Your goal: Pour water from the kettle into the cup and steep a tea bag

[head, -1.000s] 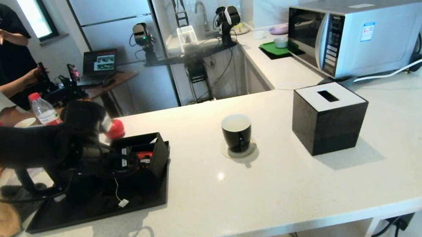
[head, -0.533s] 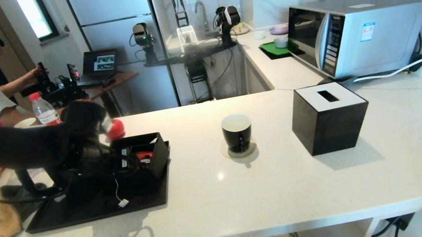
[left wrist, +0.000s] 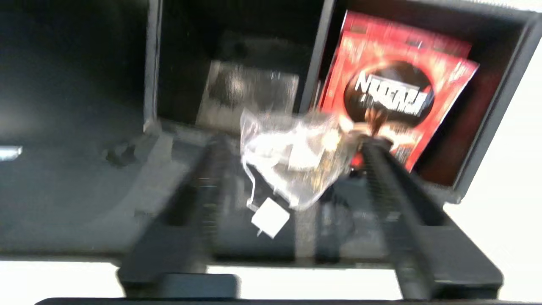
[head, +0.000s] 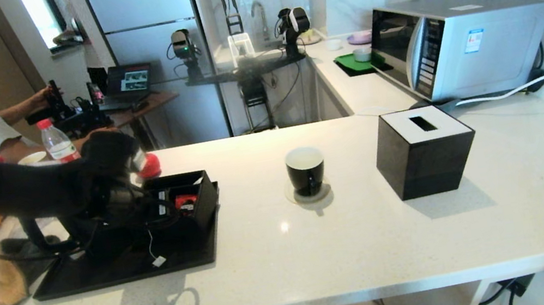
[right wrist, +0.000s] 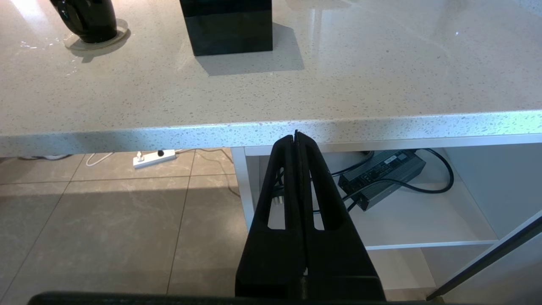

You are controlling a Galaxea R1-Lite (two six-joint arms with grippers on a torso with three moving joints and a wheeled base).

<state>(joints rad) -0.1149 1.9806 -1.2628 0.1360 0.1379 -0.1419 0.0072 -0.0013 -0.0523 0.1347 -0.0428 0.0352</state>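
My left gripper reaches into the black compartment box on the black tray. It is open, its fingers set wide on either side of the tea bag, a greyish-white pouch at the box's front wall. The string hangs down to the white tag over the tray. The kettle is mostly hidden behind my left arm; only its loop handle shows. The cup stands on a clear coaster mid-counter, apart from both grippers. My right gripper is shut and parked below the counter's front edge.
A red packet stands in the box's other compartment. A black tissue box sits right of the cup, a microwave behind it. A red-capped bottle and paper cup are at far left. A person sits beyond the counter.
My left arm has barely shifted at the box. The standing person in the background has gone from view.
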